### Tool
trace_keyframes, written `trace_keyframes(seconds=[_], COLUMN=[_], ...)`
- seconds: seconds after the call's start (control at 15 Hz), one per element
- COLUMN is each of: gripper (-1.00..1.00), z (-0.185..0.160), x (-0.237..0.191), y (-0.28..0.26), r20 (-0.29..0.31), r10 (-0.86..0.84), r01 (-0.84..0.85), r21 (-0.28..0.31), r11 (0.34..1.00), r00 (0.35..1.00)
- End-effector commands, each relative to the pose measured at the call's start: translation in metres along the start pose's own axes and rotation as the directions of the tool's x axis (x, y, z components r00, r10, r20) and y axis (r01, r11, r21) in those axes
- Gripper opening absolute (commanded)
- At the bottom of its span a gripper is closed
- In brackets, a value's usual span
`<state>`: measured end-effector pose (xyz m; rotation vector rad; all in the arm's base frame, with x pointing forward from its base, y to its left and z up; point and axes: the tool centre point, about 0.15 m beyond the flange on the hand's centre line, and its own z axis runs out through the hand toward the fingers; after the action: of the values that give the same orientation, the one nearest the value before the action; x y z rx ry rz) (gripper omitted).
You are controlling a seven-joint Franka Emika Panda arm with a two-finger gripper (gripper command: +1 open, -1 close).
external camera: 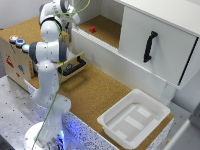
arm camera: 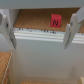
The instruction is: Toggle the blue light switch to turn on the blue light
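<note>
Gripper (arm camera: 42,30) hangs wide open and empty at the open cabinet compartment, close to the wooden box (external camera: 15,60); blue light switch (external camera: 19,43) sits atop that box, unpressed. Approach step: facing the red block

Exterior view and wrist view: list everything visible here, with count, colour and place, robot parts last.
wooden box: 1, tan, exterior view's left edge.
orange-red button: 1, on the box top.
blue light switch: 1, blue, box top, middle of the row.
teal-green button: 1, box top.
red block: 1, inside the open cabinet compartment.
cabinet: 1, white, black door handle.
drawer: 1, black handle.
white tray: 1, exterior view's lower right.
gripper: 1, open, facing the red block.
</note>
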<state>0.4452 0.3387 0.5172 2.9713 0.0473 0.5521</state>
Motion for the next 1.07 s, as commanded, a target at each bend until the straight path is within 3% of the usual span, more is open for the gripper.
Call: trace_keyframes(seconds=[0.0, 0.27, 0.33, 0.53, 0.67, 0.8, 0.87, 0.93, 1.0], gripper=[1.00, 1.00, 1.00, 1.00, 1.00, 1.00, 1.00, 1.00, 1.00], z=[0.003, 0.018, 0.011, -0.033, -0.042, -0.022, -0.025, -0.034, -0.040], x=[-0.063, -0.057, -0.060, -0.084, -0.100, -0.114, -0.123, -0.132, -0.141], y=[0.025, 0.013, 0.000, -0.027, -0.033, -0.029, -0.029, -0.031, -0.034], r20=[-0.055, 0.010, 0.003, -0.044, -0.032, 0.021, 0.011, 0.008, 0.035], r10=[-0.025, -0.320, -0.411, -0.632, -0.733, -0.788, -0.814, -0.837, -0.853], r01=[0.035, 0.296, 0.383, 0.606, 0.698, 0.735, 0.759, 0.783, 0.807], r21=[0.184, 0.350, 0.358, 0.342, 0.336, 0.348, 0.355, 0.348, 0.305], r11=[0.982, 0.889, 0.852, 0.718, 0.633, 0.582, 0.546, 0.516, 0.506], r00=[0.998, 0.947, 0.912, 0.774, 0.680, 0.615, 0.580, 0.548, 0.521])
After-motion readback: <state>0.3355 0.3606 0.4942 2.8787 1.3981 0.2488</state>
